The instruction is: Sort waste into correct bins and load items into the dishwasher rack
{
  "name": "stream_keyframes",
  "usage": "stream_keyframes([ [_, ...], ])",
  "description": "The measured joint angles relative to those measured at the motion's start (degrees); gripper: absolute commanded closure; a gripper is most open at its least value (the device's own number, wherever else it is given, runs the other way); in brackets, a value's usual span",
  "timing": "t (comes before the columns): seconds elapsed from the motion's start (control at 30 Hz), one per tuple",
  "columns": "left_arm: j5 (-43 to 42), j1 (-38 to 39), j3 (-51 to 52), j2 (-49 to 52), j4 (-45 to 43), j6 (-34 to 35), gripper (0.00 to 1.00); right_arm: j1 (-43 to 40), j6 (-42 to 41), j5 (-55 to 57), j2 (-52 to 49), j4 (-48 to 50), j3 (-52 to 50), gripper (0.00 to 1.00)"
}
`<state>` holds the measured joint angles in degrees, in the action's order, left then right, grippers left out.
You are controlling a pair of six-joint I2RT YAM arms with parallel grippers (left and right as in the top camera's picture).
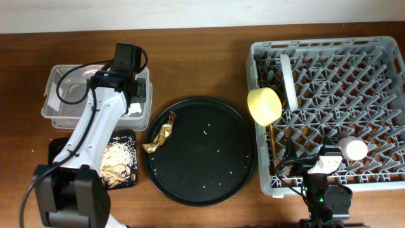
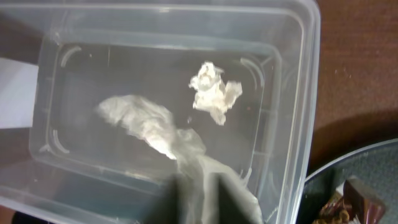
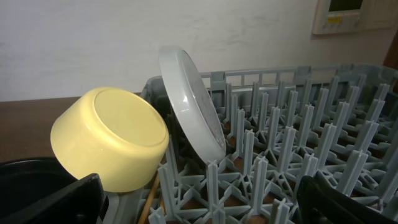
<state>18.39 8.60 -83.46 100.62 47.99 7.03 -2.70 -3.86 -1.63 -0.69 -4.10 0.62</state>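
Nearest the lens, left fingers (image 2: 177, 202) clamp the crumpled napkin (image 2: 149, 127) over the clear tub (image 2: 308, 93). Right fingers (image 3: 68, 202) stand apart, empty, at the rack (image 1: 329, 82). On the round tray (image 1: 209, 171), foil wrapper (image 1: 159, 138) lies just right of your left fingers, long axis diagonal; take it left-handed.

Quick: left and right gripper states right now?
Left gripper: looks shut on the crumpled white paper napkin, above the clear rectangular plastic tub.
Right gripper: open, holding nothing.
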Motion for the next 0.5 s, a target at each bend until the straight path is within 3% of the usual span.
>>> stream_keyframes([
  [0.03, -0.15, 0.0, 0.0, 0.0, -0.26, -0.39, 0.24, 0.0, 0.04, 0.0, 0.0, -0.02, 0.0, 0.02],
  [0.07, 0.04, 0.0, 0.0, 0.0, 0.37, -1.29, 0.0, 0.0, 0.0, 0.0, 0.0, -0.02, 0.0, 0.01],
  [0.1, 0.5, 0.0, 0.0, 0.0, 0.59, -1.66, 0.71, 0.0, 0.02, 0.0, 0.0, 0.0, 0.0, 0.02],
  [0.13, 0.7, 0.0, 0.0, 0.0, 0.0, -1.64, 1.0, 0.0, 0.02, 0.0, 0.0, 0.0, 0.0, 0.02],
  [0.17, 1.16, -0.02, 0.0, 0.0, -0.46, -2.1, 0.97, 0.0, 0.04, 0.0, 0.0, -0.02, 0.0, 0.02],
  [0.2, 1.33, 0.0, 0.0, 0.0, 0.02, -2.45, 0.0, 0.0, 0.04, 0.0, 0.0, -0.02, 0.0, 0.02],
  [0.37, 1.55, 0.0, -0.09, 0.0, 2.56, -3.58, 0.0, 0.0, 0.02, 0.0, 0.0, -0.02, 0.0, 0.02],
  [0.43, -7.58, 0.0, -1.75, -0.02, 2.64, -14.62, 0.01, 0.0, 0.02, 0.0, 0.0, 0.0, 0.0, 0.02],
  [0.47, -3.72, 0.22, -2.21, -0.24, 1.57, -13.35, 0.0, 0.0, 0.04, 0.0, 0.0, 0.0, 0.0, 0.02],
  [0.5, -6.82, -1.16, -2.71, -0.59, 0.81, -17.57, 0.01, 0.0, 0.02, 0.0, 0.0, -0.02, 0.0, 0.02],
])
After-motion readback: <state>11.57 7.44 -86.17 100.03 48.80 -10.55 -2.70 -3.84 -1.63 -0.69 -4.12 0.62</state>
